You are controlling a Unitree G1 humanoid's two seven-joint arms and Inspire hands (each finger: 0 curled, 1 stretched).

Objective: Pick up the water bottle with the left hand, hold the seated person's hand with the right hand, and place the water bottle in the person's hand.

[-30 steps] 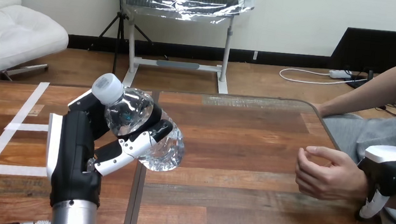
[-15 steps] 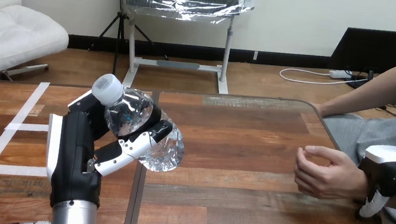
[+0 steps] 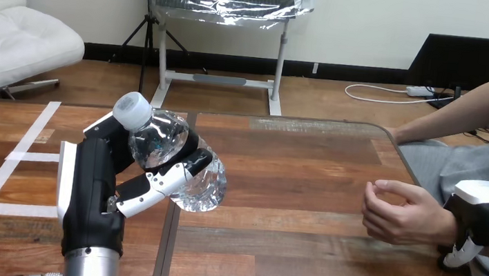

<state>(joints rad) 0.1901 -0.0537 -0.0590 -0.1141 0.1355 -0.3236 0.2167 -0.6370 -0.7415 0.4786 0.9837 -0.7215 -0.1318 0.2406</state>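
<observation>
Water bottle point(image 3: 171, 161) in the head view, sitting at about 9 o'clock from the middle of the table point(image 3: 298, 255), and it is firmly in the grasp of the left hand point(image 3: 93, 190). Look at that grip: black-and-white fingers point(image 3: 153, 186) wrapped across the clear, crumpled body from the near side, the palm backing it from the 9 o'clock side, a full close round the plastic. The bottle is tilted, its white cap point(image 3: 133, 109) pointing up toward 11 o'clock, its rounded base swinging out toward 4 o'clock, and it looks lifted off the wood. The silver left forearm point(image 3: 91, 270) rises from 6 o'clock straight below it. White tape strips point(image 3: 26, 155) lie on the boards out at 9 o'clock, beyond the hand. Now across to 3 o'clock: the person's hand point(image 3: 400, 213) hangs over the table's right edge, fingers loosely curled inward, thumb on top, well apart from the bottle with bare wood between the two. Right behind it, at the 3 o'clock side, the right hand point(image 3: 472, 216) is closed round the person's wrist point(image 3: 446, 220), its white shell riding on top, black palm against the wrist, and a white digit hooking underneath at 5 o'clock. Bottle on one side of the table, clasped wrist on the other.
</observation>
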